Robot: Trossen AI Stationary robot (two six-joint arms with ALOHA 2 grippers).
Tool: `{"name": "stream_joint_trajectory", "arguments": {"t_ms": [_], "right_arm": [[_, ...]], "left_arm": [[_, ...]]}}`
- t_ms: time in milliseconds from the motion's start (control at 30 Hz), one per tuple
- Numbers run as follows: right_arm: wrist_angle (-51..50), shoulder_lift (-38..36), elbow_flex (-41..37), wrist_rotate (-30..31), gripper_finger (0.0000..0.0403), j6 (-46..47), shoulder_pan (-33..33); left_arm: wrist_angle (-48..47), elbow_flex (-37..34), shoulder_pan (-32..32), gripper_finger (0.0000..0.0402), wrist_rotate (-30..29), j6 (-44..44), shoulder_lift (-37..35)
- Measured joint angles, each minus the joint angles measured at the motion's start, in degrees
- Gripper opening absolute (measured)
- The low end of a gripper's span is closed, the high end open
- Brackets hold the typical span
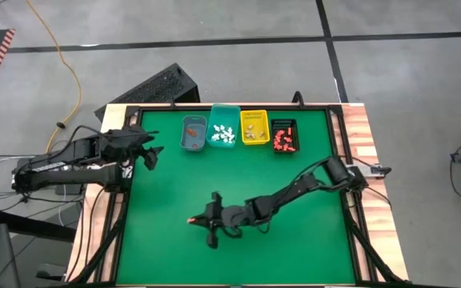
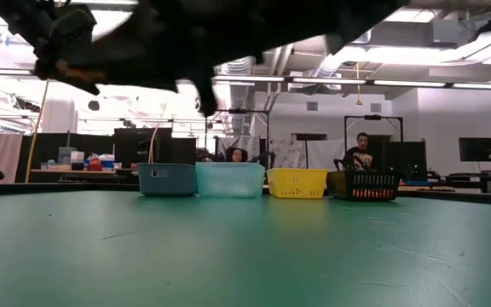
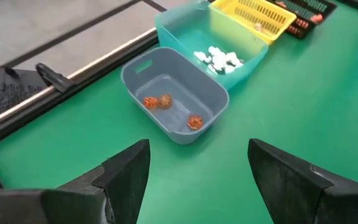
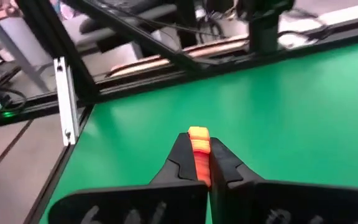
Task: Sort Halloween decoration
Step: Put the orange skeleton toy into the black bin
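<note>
A small orange decoration piece (image 4: 199, 142) sits between the fingers of my right gripper (image 4: 197, 152), which hangs over the middle of the green table (image 1: 294, 240), left of centre (image 1: 194, 218). At the far edge four bins stand in a row. The blue-grey bin (image 3: 178, 93) holds three orange-brown pieces, the teal bin (image 3: 219, 37) holds white pieces (image 3: 219, 59), the yellow bin (image 1: 254, 127) holds a few tan ones, and the black bin (image 1: 283, 136) holds red-orange ones. My left gripper (image 3: 197, 162) hovers open at the table's left side (image 1: 152, 154), facing the blue-grey bin. My right gripper pinches the orange piece between its two fingertips (image 4: 180, 155); the piece's end (image 4: 198, 133) sticks out past the tips. The fingers lie nearly level and point toward the table's left edge. The piece is lifted clear of the table.
A black frame rail (image 1: 126, 200) and a wooden border run round the green table. In the low view, people sit in the room beyond the bins (image 2: 363, 153). Open green surface lies between my right gripper and the bins.
</note>
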Motion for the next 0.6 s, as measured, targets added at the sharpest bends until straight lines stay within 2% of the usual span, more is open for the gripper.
{"name": "stream_joint_trajectory", "arguments": {"t_ms": [167,400,600], "right_arm": [[5.3,-3.2,-8.5,2.1,0.0003,-1.8,-0.4],[24.8,-3.6,-19.4,1.8,0.0003,1.2,-2.0],[23.8,-6.7,-23.3,0.8,0.0003,1.4,-4.0]], "left_arm": [[0.2,0.0,0.0,0.0261,-0.7,-0.4,0.0],[0.0,0.0,0.0,0.0261,-1.1,-1.2,0.0],[-0.1,0.0,0.1,0.0261,-2.8,-2.5,0.0]]}}
